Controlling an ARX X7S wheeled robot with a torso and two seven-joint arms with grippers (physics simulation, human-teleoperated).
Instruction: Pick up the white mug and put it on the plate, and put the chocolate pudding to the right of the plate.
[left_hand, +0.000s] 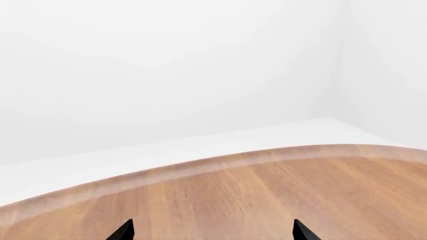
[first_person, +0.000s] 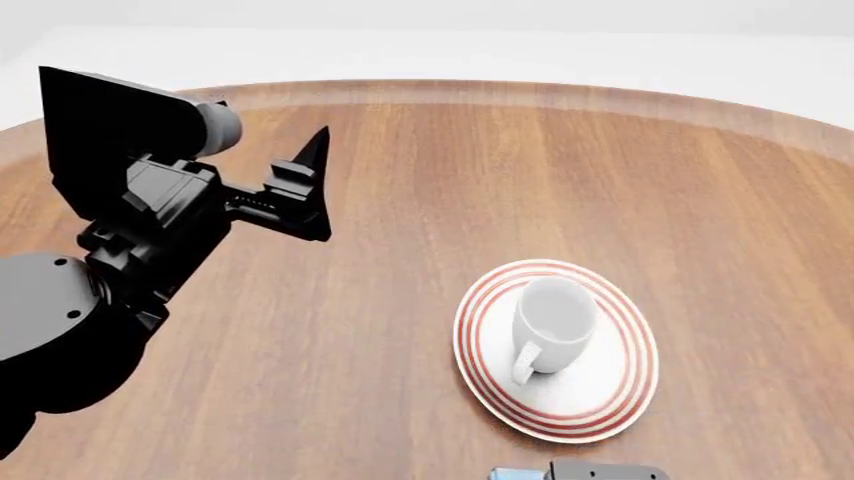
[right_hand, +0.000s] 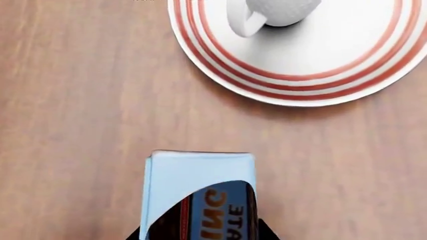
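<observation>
Head view showed the glossy white ceramic mug (first_person: 558, 318) already standing on the round red-ringed white plate (first_person: 618, 395). Left gripper (first_person: 315, 185) hung with fingers wide and empty. Right gripper (right_hand: 200, 232) clasped the light-blue chocolate pudding box (right_hand: 199, 192) near the plate, not yet placed to its right.

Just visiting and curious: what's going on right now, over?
Left hand open, holding nothing. Right hand on pudding, short of the plate. Mug upright on plate. Nothing in the way.

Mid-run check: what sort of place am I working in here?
Likely a bare simulated tabletop scene, not a furnished room: a round wooden table, plain white walls and floor, and only the plate with the white mug on it, plus the chocolate pudding box.
</observation>
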